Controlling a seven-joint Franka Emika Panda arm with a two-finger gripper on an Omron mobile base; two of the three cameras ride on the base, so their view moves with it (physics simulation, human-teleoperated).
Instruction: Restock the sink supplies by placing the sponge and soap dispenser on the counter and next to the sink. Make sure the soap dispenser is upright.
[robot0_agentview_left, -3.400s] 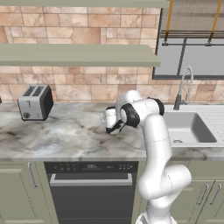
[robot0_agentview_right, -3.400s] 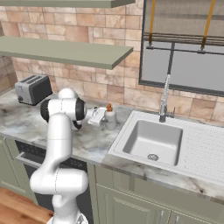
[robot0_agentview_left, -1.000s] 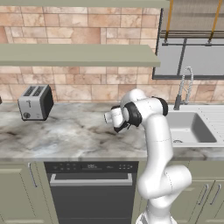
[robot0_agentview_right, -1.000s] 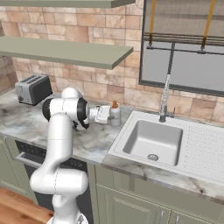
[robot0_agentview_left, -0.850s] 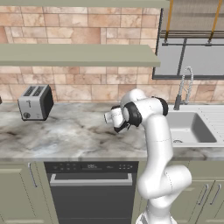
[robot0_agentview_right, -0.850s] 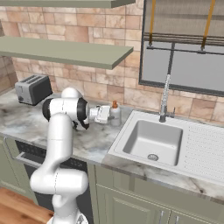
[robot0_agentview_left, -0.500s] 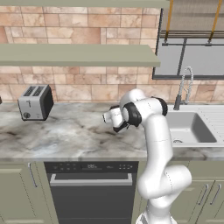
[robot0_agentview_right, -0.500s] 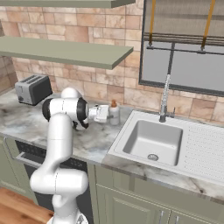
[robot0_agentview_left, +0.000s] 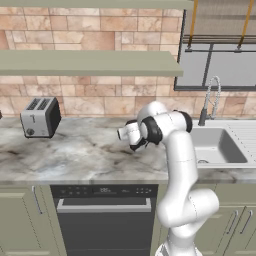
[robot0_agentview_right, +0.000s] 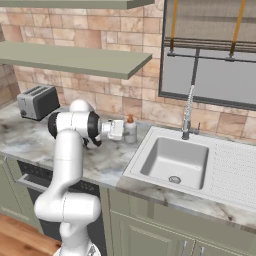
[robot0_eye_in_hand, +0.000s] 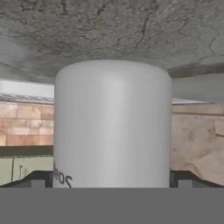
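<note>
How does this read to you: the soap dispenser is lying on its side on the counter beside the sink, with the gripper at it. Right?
Not quite. The soap dispenser is standing upright, orange pump top up, as the right base view shows. The rest holds: it is on the counter beside the sink, with the gripper at it.

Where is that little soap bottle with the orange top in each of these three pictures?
Left base view: hidden behind the arm.
Right base view: soap dispenser stands upright on the counter, just left of the sink.
Hand view: the pale bottle body is close up, centre, upside down.
Shared landmark: the brick wall.
</note>
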